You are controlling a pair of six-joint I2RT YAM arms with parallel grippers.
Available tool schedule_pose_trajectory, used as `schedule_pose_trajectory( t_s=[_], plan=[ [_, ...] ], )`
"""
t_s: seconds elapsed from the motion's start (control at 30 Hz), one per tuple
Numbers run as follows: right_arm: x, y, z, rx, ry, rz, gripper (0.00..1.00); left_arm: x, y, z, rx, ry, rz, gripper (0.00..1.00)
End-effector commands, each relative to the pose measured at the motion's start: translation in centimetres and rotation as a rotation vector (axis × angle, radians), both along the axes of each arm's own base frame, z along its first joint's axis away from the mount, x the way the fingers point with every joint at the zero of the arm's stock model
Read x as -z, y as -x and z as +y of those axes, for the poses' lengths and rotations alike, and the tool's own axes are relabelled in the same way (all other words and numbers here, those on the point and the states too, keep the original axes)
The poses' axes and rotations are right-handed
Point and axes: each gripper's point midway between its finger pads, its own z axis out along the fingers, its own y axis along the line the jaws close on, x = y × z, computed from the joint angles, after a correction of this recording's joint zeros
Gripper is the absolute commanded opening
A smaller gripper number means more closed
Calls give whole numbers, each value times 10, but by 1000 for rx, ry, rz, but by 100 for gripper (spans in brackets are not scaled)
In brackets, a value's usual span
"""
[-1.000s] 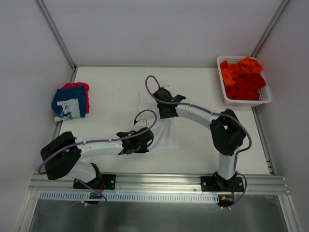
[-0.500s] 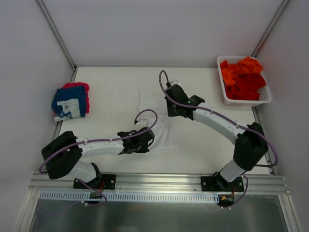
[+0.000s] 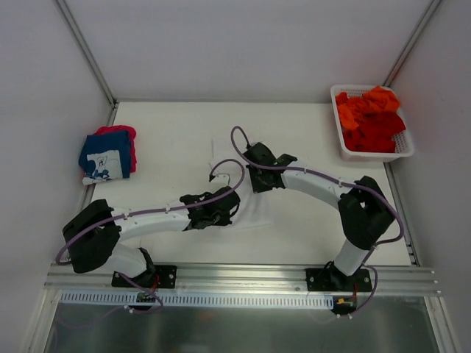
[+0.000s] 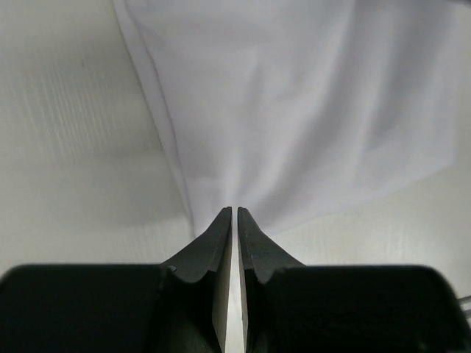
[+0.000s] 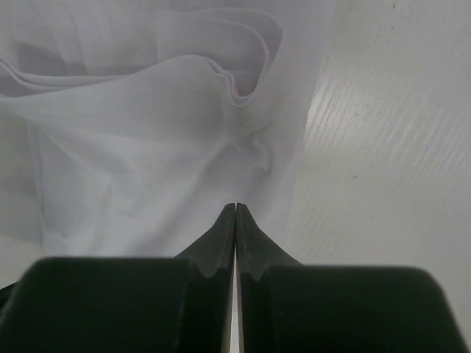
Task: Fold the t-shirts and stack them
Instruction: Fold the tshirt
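White table [image 3: 169, 132], walled by pale panels, carries everything, and near its middle lies the white t-shirt [image 3: 252, 208], partly covered by both arms. Well to the right of that shirt and further back, a lattice basket [image 3: 403, 152] holds the orange and red t-shirts [image 3: 372, 121] in a loose heap. Well to its left sits a folded navy t-shirt [image 3: 107, 156] on top of a pink-red t-shirt [image 3: 124, 132]. The white shirt looks thin, light and limp. It will likely sag and crease rather than hold a shape, so hems and corners seem the best places to take it. The left hand [image 4: 234, 212] is nearly shut and empty just above the shirt's near corner, the fabric fanning away from its tips. The right hand [image 5: 235, 206] is shut and empty, its tips short of a rumpled edge at the shirt's far side.
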Motion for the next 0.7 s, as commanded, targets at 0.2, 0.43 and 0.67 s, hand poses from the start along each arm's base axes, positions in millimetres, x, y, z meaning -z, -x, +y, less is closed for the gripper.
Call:
schedule_pose_trajectory(
  t_s=[0.2,0.43,0.67],
  plan=[
    [-7,-13,20,-20,-51,-13,1,-84,-41,-3,-49,3,-233,6],
    [-4,-18,32,-32,-64,1,1,-76,-70,-10,-59,11,-235,3],
    [1,-27,40,-41,-63,9,1,-52,-101,-21,-28,107,-214,1]
  ],
)
